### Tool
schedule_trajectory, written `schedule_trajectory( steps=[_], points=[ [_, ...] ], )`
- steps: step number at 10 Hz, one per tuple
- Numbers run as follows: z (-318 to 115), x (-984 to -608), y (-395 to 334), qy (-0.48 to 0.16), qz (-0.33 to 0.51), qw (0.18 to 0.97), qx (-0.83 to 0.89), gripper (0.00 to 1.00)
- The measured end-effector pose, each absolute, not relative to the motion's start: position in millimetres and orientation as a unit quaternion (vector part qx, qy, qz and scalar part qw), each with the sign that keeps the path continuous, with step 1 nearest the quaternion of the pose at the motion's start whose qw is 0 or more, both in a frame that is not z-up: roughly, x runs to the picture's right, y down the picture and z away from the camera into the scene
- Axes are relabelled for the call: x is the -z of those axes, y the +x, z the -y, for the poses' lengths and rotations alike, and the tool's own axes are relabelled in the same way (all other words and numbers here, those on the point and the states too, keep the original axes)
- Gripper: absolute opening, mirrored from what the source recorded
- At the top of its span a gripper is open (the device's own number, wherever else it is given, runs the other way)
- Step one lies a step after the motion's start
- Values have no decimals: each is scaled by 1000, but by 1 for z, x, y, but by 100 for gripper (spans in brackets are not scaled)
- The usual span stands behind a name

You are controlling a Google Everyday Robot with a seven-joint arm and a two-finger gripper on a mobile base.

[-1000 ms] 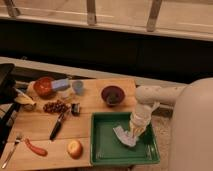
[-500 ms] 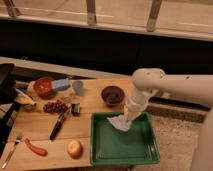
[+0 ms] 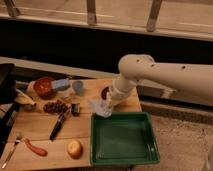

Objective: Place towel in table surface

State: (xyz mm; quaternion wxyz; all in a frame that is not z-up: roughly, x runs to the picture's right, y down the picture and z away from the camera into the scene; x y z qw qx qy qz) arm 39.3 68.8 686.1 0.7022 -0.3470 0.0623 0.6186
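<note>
Kitchen-like setup: wooden table [image 3: 40, 131] bearing bowl [image 3: 44, 86], apple [image 3: 74, 148], knife [image 3: 57, 128], green tray [image 3: 125, 161], with the hand [image 3: 106, 104] above its middle.

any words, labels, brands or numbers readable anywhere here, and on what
No text can be read anywhere.
Blue item beside the red bowl: any print is too blurred to read.
Green tray, towel, robot arm: no markings show.
The tool holds the towel above the table, at the tray's far left corner.
</note>
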Motion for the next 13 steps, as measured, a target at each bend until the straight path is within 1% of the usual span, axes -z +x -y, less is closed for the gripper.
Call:
schedule_trajectory(
  steps=[4,6,9,11,13],
  points=[
    [-69,-687,39,-347,-62,703,-618,0],
    [-69,-702,33,-345,-49,706,-616,0],
    [-66,-730,-10,-364,-27,711,-601,0],
    [-68,-752,-44,-381,-15,715,-586,14],
    [-69,-768,-67,-394,-1,720,-572,31]
  ],
)
